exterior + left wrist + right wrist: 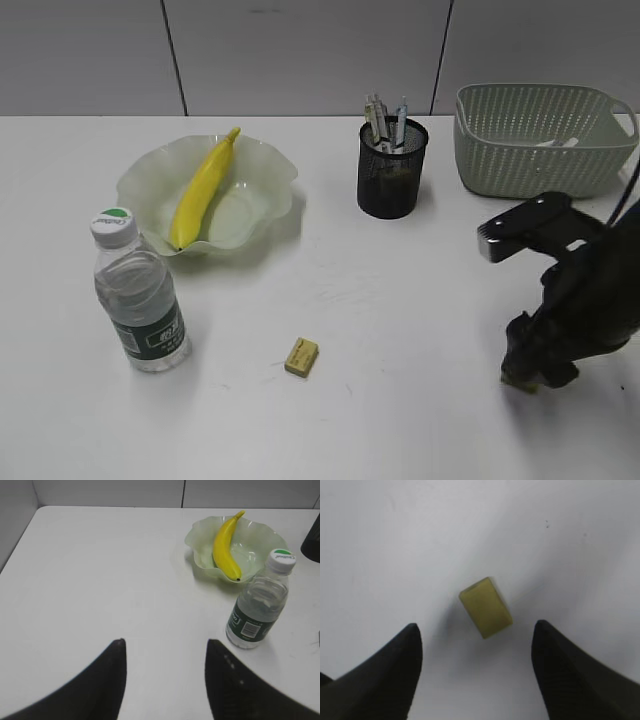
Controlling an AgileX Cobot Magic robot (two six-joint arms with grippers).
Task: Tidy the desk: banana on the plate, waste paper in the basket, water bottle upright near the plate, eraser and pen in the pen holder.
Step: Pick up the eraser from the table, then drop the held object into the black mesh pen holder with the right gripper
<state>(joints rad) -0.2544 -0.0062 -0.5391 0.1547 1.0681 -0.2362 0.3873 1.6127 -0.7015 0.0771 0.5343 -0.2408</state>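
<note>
The right hand (pixel 476 672) is hovering low over the near right part of the white worktop (pixel 420 330), its fingers (pixel 385 675) spread wide with a small yellowish eraser (pixel 485 607) lying between and just ahead of them, untouched. In the exterior view the hand (pixel 535 375) is covering most of that eraser. A second yellowish eraser (pixel 302 356) is lying near the middle front of the worktop. The left hand (pixel 165 680) is also spread and holding nothing, facing the bare left side of the worktop. The water bottle (pixel 140 292) is standing upright on the left, just in front of the plate (pixel 265 165). The banana (pixel 203 188) is lying across the plate. Farther back, the black mesh pen holder (pixel 392 170) is holding several pens (pixel 385 122). The green basket (pixel 545 140) is sitting at the far right, with a white scrap of paper (pixel 560 142) showing inside.
</note>
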